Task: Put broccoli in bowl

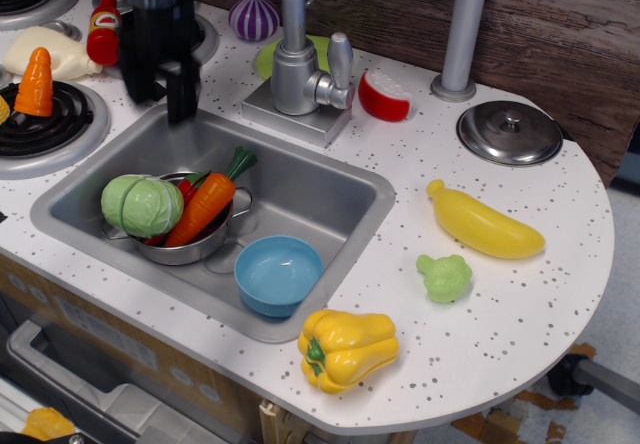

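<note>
The gripper (160,89) hangs over the sink's (330,199) back-left rim, fingers apart and empty; its upper body is cut off by the frame top and blurred. The broccoli (444,277), pale green and lumpy, lies on the white counter (500,334), between the yellow banana (484,222) and yellow pepper (346,348), with bare counter around it. The light blue bowl (278,275) sits in the sink's front corner

Pale green broccoli (444,277) lies on the counter; empty light blue bowl (278,275) sits in the sink.
</note>
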`<state>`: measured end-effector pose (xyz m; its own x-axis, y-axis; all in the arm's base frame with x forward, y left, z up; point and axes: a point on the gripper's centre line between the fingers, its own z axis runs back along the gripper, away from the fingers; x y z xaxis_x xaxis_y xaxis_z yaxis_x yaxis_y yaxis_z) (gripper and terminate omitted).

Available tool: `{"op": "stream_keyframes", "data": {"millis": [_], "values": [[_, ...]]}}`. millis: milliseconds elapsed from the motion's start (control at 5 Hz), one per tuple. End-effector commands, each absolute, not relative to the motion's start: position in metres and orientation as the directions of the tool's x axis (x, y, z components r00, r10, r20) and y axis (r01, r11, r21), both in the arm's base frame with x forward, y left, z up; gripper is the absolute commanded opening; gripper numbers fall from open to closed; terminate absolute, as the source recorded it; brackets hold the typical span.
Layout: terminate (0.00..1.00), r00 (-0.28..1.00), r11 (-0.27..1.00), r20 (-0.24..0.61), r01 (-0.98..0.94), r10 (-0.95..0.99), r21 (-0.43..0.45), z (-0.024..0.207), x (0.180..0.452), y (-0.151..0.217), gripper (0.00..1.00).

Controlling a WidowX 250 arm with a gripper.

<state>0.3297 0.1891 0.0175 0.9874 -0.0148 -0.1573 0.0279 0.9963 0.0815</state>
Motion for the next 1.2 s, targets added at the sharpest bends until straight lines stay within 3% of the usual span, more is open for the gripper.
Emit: {"op": "stream_keyframes", "data": {"millis": [0, 400, 600, 800, 1000], "values": [[0.0, 0.992, 0.99, -0.06, -0.103, 0.109, 0.096, 0.095, 0.306, 0.123, 1.0], [0.0, 0.966, 0.97, 0.09, -0.244, 0.242, 0.003, 0.097, 0.303, 0.024, 1.0], [0.0, 0.965, 0.973, 0.129, -0.23, 0.227, 0.01, 0.097, 0.306, -0.018, 1.0], [0.0, 0.966, 0.974, 0.13, -0.228, 0.225, 0.008, 0.089, 0.308, -0.046, 1.0], [0.0, 0.937, 0.948, 0.175, -0.314, 0.302, 0.047, 0.065, 0.306, -0.077, 1.0]]}}
